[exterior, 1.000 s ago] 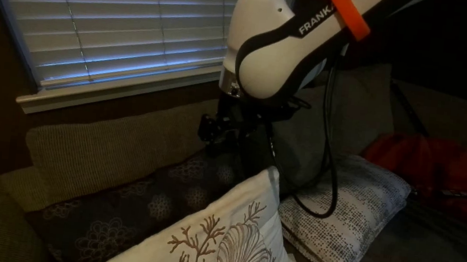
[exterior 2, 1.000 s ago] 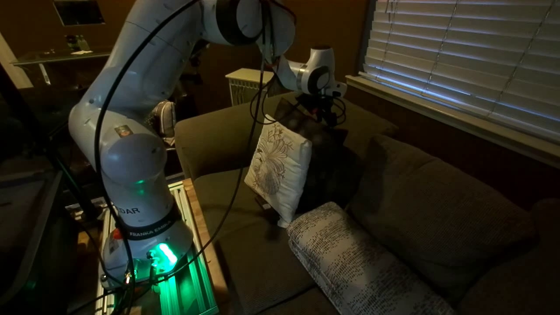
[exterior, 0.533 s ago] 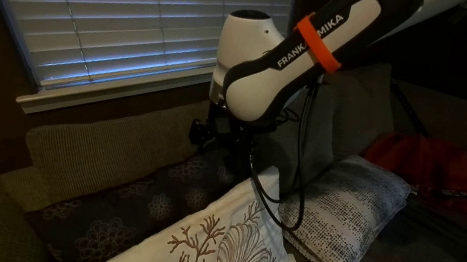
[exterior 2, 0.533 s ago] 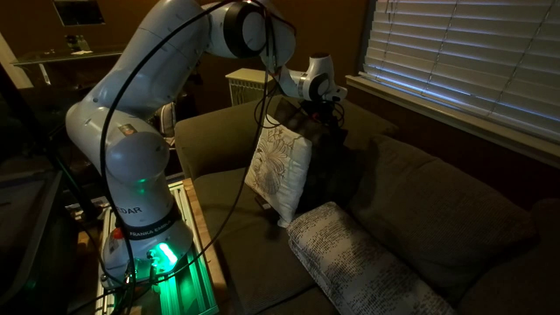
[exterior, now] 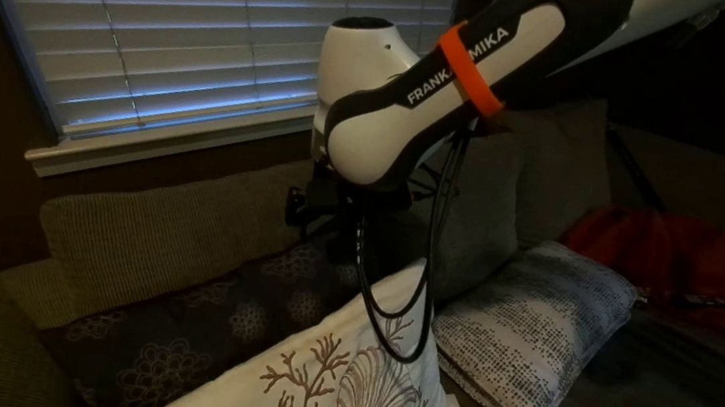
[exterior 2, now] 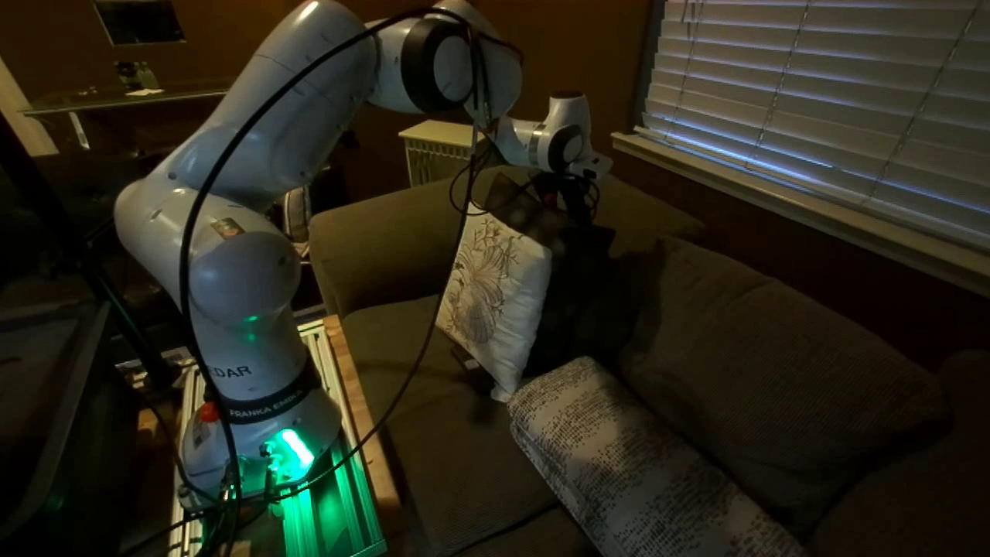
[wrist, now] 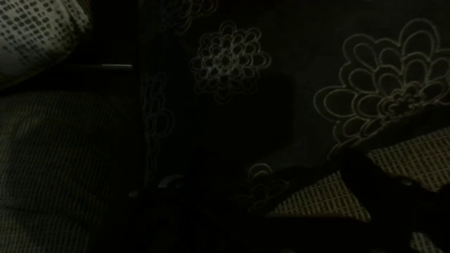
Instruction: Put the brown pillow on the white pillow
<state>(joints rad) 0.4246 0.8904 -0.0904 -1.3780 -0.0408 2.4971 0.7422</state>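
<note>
The brown pillow (exterior: pixel 249 320), dark with pale flower outlines, leans against the couch back behind the cream pillow. It shows dimly in an exterior view (exterior 2: pixel 584 302) and fills much of the wrist view (wrist: pixel 226 61). The white pillow (exterior: pixel 537 336), grey-white with dark speckles, lies on the couch seat beside it; it also shows in an exterior view (exterior 2: pixel 634 464) and at the wrist view's upper left corner (wrist: pixel 31 35). My gripper (wrist: pixel 276 154) is open, its dark fingers apart over the brown pillow's edge. In both exterior views the gripper (exterior: pixel 338 238) (exterior 2: pixel 580 220) is dark, its fingertips hard to make out.
A cream pillow (exterior: pixel 344 377) with embroidered branches stands in front of the brown pillow. Arm cables (exterior: pixel 422 304) hang across its corner. Couch back cushions (exterior: pixel 177 231) and a window sill (exterior: pixel 187 138) are behind. A red cloth (exterior: pixel 660 255) lies farther along.
The arm and gripper have come down toward the brown pillow's upper edge and shifted left in an exterior view. The cables now hang in front of the cream pillow. The pillows have not visibly moved.
</note>
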